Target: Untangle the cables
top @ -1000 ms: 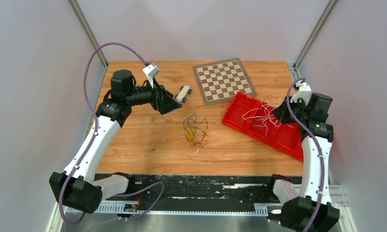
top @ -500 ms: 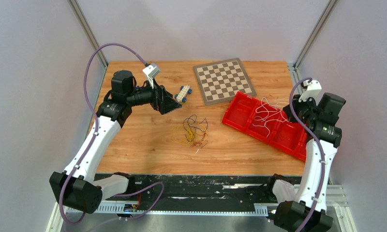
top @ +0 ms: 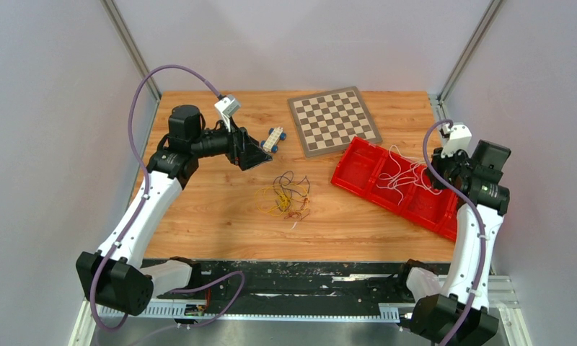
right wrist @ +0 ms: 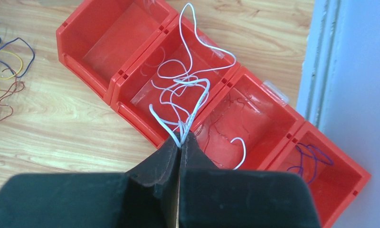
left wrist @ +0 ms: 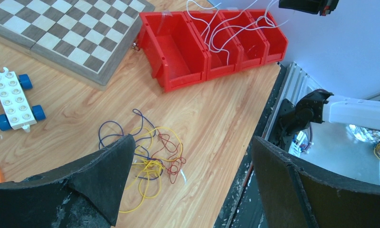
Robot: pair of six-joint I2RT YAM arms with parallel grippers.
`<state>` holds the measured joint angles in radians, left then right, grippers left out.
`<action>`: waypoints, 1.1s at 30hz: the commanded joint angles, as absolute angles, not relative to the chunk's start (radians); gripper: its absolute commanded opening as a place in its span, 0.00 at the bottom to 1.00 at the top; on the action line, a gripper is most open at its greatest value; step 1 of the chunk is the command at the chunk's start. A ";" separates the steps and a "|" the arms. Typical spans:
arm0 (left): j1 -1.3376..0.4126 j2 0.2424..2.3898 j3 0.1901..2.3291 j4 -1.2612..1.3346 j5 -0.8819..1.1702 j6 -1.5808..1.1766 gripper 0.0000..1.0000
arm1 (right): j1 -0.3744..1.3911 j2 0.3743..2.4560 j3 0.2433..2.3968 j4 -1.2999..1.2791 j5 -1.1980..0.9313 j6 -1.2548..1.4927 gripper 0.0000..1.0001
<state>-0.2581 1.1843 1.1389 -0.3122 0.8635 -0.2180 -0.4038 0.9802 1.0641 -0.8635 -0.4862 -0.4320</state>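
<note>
Cables (right wrist: 188,81), thin white loops, pinched in right hand (right wrist: 180,138).

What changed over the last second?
The right gripper, shut on the white cables, dragged them rightward along the red bins. Nothing was grabbed or released. The left gripper, open, the coloured tangle, the toy car and the chessboard stayed put.
</note>
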 commanded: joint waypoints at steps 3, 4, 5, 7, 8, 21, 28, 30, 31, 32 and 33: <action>-0.252 1.188 1.144 -0.280 0.882 -0.233 1.00 | -0.323 1.137 1.110 -0.842 -0.580 -0.363 0.00; -0.252 1.188 1.142 -0.281 0.880 -0.233 1.00 | -0.297 1.158 1.114 -0.826 -0.584 -0.346 0.00; -0.252 1.185 1.142 -0.281 0.874 -0.231 1.00 | -0.277 1.176 1.115 -0.806 -0.600 -0.325 0.00; -0.252 1.182 1.139 -0.282 0.865 -0.227 1.00 | -0.240 1.208 1.114 -0.750 -0.635 -0.281 0.00; -0.251 1.181 1.137 -0.284 0.861 -0.225 1.00 | -0.218 1.224 1.117 -0.722 -0.646 -0.262 0.00; -0.234 1.180 1.133 -0.339 0.843 -0.187 1.00 | -0.207 1.437 1.115 -0.582 -0.746 -0.203 0.00; -0.224 1.165 1.118 -0.347 0.846 -0.188 1.00 | -0.341 1.362 1.025 -0.611 -0.641 -0.390 0.00; -0.224 1.166 1.108 -0.334 0.859 -0.201 1.00 | -0.331 1.340 0.999 -0.593 -0.616 -0.406 0.00; -0.224 1.168 1.102 -0.323 0.863 -0.207 1.00 | -0.314 1.335 0.989 -0.573 -0.597 -0.402 0.00; -0.223 1.173 1.099 -0.319 0.865 -0.218 1.00 | -0.290 1.339 0.984 -0.559 -0.578 -0.396 0.00; -0.224 1.175 1.098 -0.313 0.867 -0.221 1.00 | -0.266 1.342 0.984 -0.545 -0.554 -0.389 0.00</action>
